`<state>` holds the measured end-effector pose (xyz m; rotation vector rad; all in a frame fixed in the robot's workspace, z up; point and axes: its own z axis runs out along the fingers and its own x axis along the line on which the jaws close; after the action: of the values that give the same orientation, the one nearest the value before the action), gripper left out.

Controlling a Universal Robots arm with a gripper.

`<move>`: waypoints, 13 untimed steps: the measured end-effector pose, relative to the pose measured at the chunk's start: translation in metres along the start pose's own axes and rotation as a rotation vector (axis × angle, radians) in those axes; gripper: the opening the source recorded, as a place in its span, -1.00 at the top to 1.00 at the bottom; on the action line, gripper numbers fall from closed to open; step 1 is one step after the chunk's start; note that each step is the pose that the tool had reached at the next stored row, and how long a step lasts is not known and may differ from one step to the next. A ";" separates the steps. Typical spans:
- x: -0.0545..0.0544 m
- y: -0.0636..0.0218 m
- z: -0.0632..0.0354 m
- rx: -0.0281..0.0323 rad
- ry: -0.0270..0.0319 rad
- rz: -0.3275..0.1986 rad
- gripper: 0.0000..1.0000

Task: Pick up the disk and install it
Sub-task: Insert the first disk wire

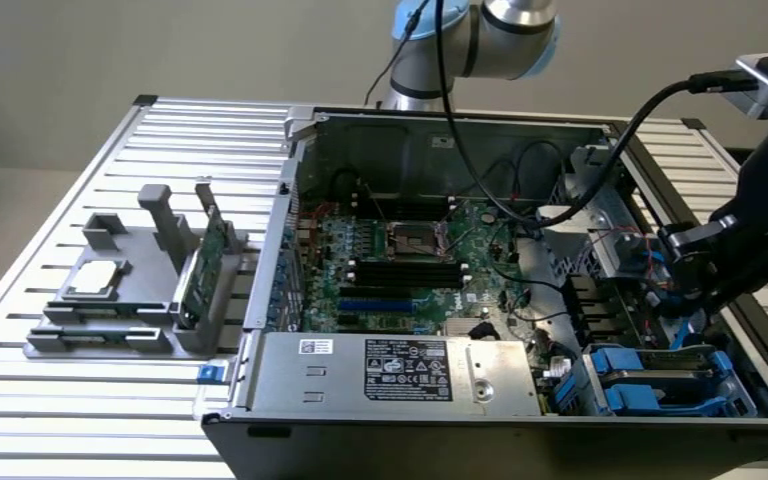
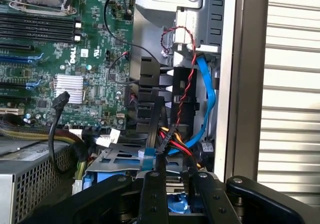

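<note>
**End effector** (image 1: 695, 292): inside the computer case (image 1: 398, 130), low in the corner that holds the drive bay (image 1: 651, 385). Its jaws are partly closed with no disk between them; the blue-framed pieces sit in the bay.

**Power supply** (image 1: 398, 370): inside the case, just beside the bay.

**Fixture** (image 1: 131, 300): on the bench (image 1: 37, 410) outside the case. It carries a chip (image 1: 97, 278) lying flat and a green card (image 1: 204, 265) on edge, both kept within reach.
</note>
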<state>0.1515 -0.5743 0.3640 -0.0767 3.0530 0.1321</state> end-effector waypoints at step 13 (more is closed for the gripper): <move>0.001 -0.0220 -0.0020 0.0000 0.0007 0.000 0.44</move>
<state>0.1514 -0.5964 0.3641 -0.0763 3.0537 0.1321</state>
